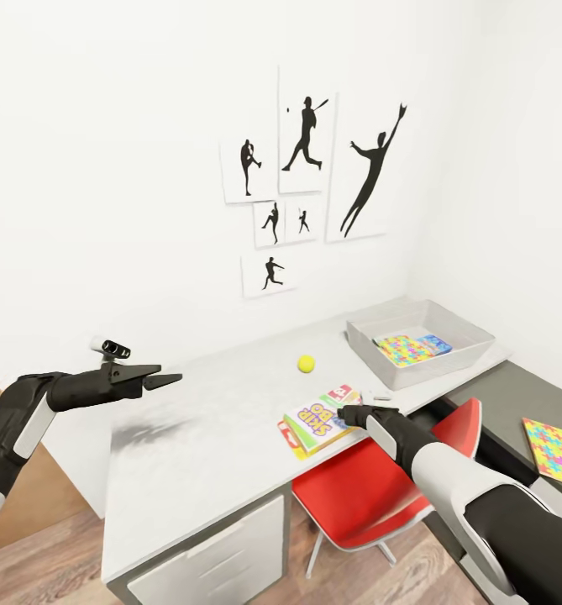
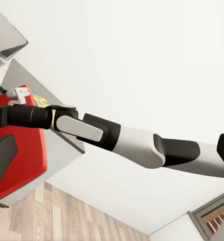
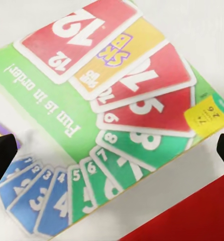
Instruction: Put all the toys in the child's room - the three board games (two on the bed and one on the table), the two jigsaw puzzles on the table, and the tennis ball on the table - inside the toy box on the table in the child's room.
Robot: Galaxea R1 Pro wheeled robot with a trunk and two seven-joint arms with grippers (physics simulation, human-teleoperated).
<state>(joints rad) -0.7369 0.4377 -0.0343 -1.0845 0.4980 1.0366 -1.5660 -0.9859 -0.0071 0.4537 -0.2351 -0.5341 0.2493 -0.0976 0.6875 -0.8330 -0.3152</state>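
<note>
While my right gripper [image 1: 354, 415] hangs wide open over it, holding nothing, the SKIP BO box [image 1: 318, 419] lies flat at the front edge of the table [image 1: 196, 445]. Its cover reads "Fun is in order!", with numbered cards. Behind it sit the ball [image 1: 306, 363] and the toy box [image 1: 419, 340], a puzzle [image 1: 405, 349] inside. My left gripper [image 1: 167, 381] hovers empty, wide open. Black sports silhouettes [image 1: 314, 185] hang on the white wall.
</note>
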